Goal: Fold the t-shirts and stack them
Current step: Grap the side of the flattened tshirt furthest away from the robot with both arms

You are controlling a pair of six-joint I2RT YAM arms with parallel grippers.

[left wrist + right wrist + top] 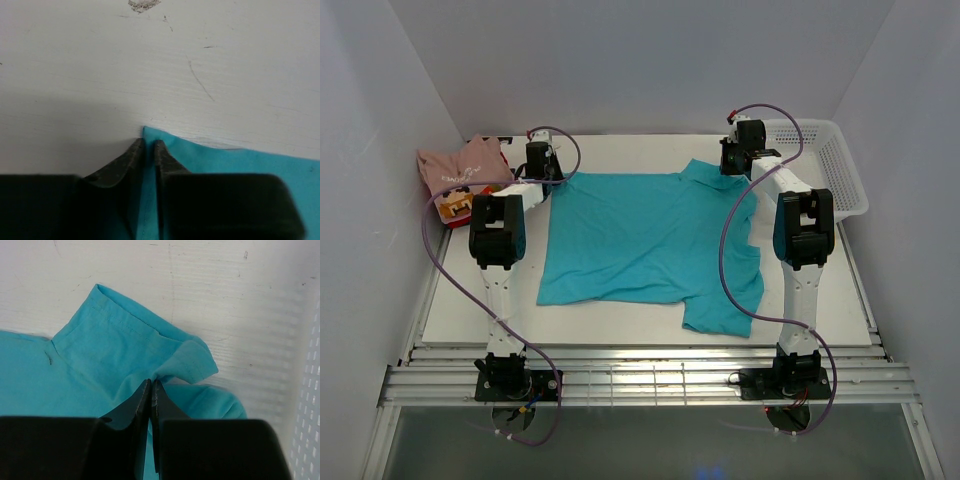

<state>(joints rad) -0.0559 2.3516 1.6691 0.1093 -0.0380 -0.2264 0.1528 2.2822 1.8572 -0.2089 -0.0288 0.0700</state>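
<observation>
Stretching forward, right end effector [151, 385] pinching teal t-shirt [640, 235] sleeve, left end effector [148, 145] seemingly pinching its corner

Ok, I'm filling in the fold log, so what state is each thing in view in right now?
teal t-shirt: spread flat, unfolded, far right sleeve bunched.
pink t-shirt: loosely folded, in the far left corner.
left pincer: shut on the teal t-shirt's far left corner.
right pincer: shut on the bunched sleeve.
white basket: upright, at the far right.
</observation>
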